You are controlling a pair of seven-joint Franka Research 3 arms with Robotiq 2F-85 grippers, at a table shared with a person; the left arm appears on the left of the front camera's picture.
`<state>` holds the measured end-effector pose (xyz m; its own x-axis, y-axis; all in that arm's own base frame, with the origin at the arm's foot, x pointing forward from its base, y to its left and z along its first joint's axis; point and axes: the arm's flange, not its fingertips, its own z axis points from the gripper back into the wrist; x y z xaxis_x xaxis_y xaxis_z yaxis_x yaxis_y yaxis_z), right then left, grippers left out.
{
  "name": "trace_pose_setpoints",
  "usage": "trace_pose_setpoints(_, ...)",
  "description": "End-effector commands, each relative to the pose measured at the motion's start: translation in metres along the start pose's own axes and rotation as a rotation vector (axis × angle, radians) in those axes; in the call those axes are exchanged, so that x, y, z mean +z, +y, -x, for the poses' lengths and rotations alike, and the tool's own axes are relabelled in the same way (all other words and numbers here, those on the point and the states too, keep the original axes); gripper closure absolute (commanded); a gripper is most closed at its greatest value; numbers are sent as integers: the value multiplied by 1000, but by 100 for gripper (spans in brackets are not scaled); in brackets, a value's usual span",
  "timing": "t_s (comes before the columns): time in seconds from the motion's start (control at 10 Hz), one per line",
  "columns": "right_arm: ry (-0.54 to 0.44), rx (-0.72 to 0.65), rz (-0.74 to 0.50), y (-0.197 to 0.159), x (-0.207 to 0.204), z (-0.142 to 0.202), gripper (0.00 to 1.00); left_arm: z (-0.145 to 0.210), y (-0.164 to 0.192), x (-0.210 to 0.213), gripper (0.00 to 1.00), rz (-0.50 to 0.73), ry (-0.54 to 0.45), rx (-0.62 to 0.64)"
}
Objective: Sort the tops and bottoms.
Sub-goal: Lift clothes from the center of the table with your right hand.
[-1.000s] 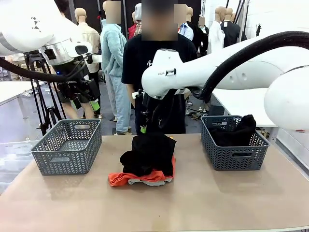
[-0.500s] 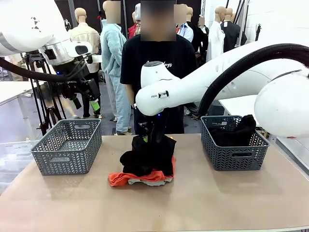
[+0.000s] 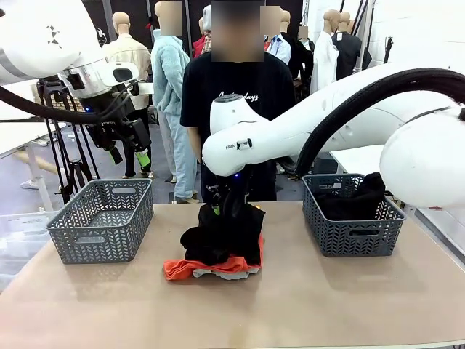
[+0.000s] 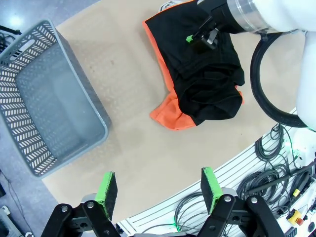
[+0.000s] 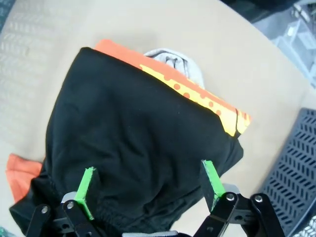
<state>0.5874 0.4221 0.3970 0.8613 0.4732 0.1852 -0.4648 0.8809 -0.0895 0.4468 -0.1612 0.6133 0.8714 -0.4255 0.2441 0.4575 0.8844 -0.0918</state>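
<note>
right hand (image 5: 147, 172), spread wide, hangs over the black bottoms (image 5: 128, 123) atop the orange shirt (image 3: 178, 270); left hand (image 4: 158, 183) spread too, holding nothing.

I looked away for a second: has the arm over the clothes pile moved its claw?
Yes. Judged against the right basket, the right gripper has come down to the black garment, jaws open.

Left arm (image 3: 43, 36) and right arm (image 3: 290, 129): white, rounded housings. The right arm carries small dark lettering (image 3: 237, 145) and a thick black hose (image 3: 407, 71). Left tool (image 4: 158, 186) and right tool (image 5: 148, 187): black linkages, silver pivot screws (image 5: 226, 196), green pads (image 5: 211, 181).
</note>
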Motion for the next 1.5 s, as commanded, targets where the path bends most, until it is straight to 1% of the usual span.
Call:
trace_pose_setpoints(0.0,-5,-95,70,10,-5,-2,0,1,1,2,12,-8,-1,-1)
trace_pose_setpoints(0.1,2,-108,89,10,-8,-4,0,1,1,2,12,-8,-1,-1)
trace_pose_setpoints(0.3,7,-119,81,5,-17,-3,0,1,1,2,12,-8,-1,-1)
trace_pose_setpoints(0.5,32,-127,58,4,-26,1,0,1,1,2,12,-8,-1,-1)
trace_pose_setpoints(0.6,32,-119,51,3,-27,1,10,1,1,2,12,-8,-1,-1)
trace_pose_setpoints(1.0,48,-128,18,3,-28,2,83,1,1,2,12,-8,-1,-1)
trace_pose_setpoints(1.1,49,-130,13,3,-28,1,100,1,1,2,12,-8,-1,-1)
trace_pose_setpoints(1.4,55,-147,-16,0,-33,9,100,1,1,2,12,-8,-1,-1)
